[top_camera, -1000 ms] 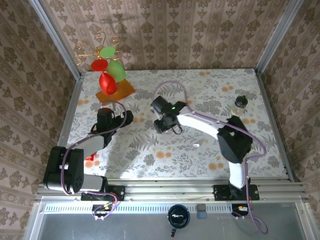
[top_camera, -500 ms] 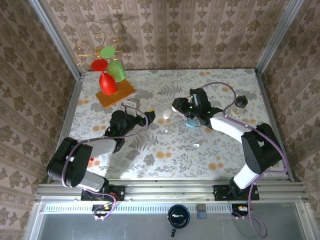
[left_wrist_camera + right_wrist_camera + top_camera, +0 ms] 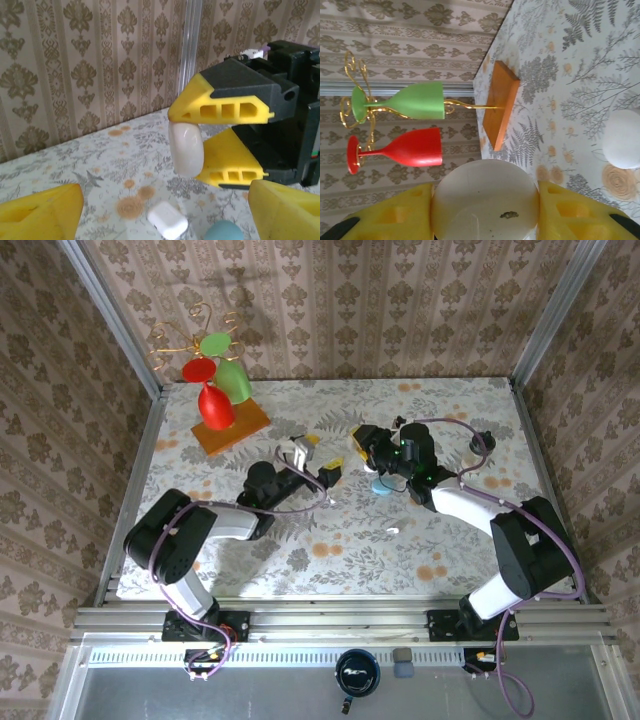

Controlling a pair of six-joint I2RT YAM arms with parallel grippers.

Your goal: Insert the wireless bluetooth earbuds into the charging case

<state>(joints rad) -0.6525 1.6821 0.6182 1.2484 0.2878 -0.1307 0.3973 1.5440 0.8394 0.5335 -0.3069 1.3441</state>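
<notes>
right gripper [image 3: 357,447]: its fingers [image 3: 570,215] are clamped on the white case. The gripper is rolled sideways, so one finger sits above the other in the left wrist view.
white case [image 3: 186,150]: held at the fingertips, lifted off the table [image 3: 300,540]. Long axis stands upright. Thin edge faces the left wrist camera and the broad round face the right wrist camera. That face has a small dark speck.
left gripper [image 3: 324,459]: its fingers [image 3: 42,212] are spread wide and hold nothing. It points at the right gripper, near it but apart.
earbud [image 3: 393,531]: tiny white bit flat on the table, on the near side of the right forearm, well apart from both grippers. Too small to tell its long axis or which way it points.
second white case [image 3: 167,220]: lies on the table under the right gripper, just beside the blue case. Long axis runs diagonally in the left wrist view, upper left to lower right.
blue case [image 3: 383,485]: on the table beside the right wrist, below the held case.
glass stand [image 3: 222,405]: far-left corner, well apart from both grippers. Red and green glasses on gold wire over a wooden base.
small jar [image 3: 483,443]: far right, near the right wall, with a cable looped beside it.
edges: walls [image 3: 350,310] close the left, far and right sides. A metal rail [image 3: 340,610] runs along the near edge.
open room: bare table in the near middle between the arms, around the earbud. Another bare strip lies at the far middle behind the grippers.
</notes>
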